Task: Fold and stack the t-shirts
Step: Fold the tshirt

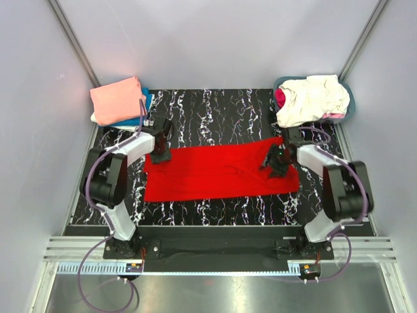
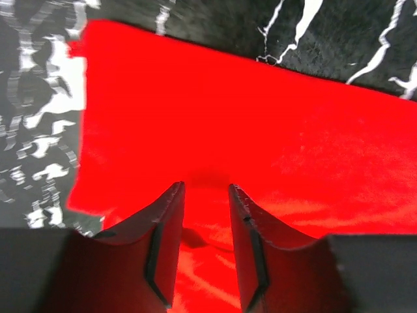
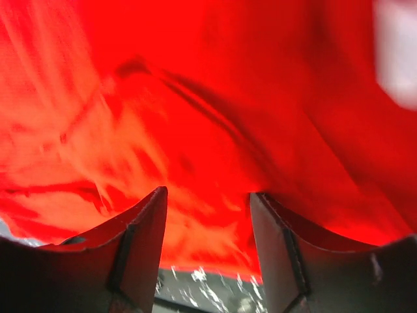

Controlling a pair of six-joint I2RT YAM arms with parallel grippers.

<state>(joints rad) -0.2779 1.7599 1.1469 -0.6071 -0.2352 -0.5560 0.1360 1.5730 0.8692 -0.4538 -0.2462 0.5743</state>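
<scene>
The bright red t-shirt [image 1: 221, 173] lies flat on the black marbled table as a long folded rectangle. My left gripper [image 1: 159, 155] is down at its far left corner. In the left wrist view the gripper [image 2: 205, 188] is open, its jaws a little apart over the red cloth [image 2: 260, 130], with nothing pinched. My right gripper [image 1: 277, 163] is over the shirt's right part, where a crease runs. In the right wrist view the gripper [image 3: 207, 192] is open, with rumpled red cloth [image 3: 195, 98] just past the fingertips and the cloth's edge between them.
A stack of folded shirts sits at the back left, salmon-pink [image 1: 117, 99] on top of blue [image 1: 147, 98] and white. The grey-blue basket [image 1: 350, 104] at the back right holds a cream shirt [image 1: 313, 98] and a magenta one [image 1: 280, 98]. Grey walls enclose the table.
</scene>
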